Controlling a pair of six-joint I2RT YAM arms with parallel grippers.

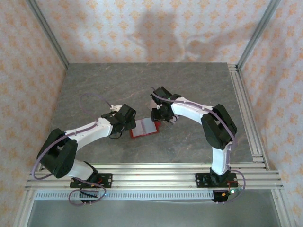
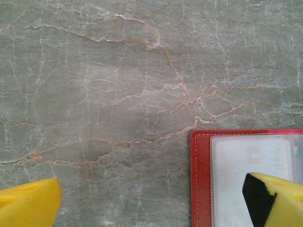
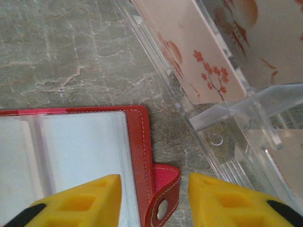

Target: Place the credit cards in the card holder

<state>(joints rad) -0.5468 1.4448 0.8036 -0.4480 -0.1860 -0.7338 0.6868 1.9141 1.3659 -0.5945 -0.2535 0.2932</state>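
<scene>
We see the card holder (image 3: 137, 142) red with white stitching and a pale inside, the credit card (image 3: 189, 42) pale pink with red blossom sprigs, the table (image 2: 118, 94) grey-green marble veined pinkish, the fingers (image 3: 227, 198) yellow, the walls (image 1: 165, 28) cream dotted with orange motifs

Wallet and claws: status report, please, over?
Left gripper open, above wallet edge. Right gripper closing, straddling snap tab. Wallet lies open; card in clear rack alongside.

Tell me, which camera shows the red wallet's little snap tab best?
The right wrist view: the snap tab sits close up, its metal stud clear. From above the card holder is a small red patch; the left wrist view catches its other corner.
</scene>
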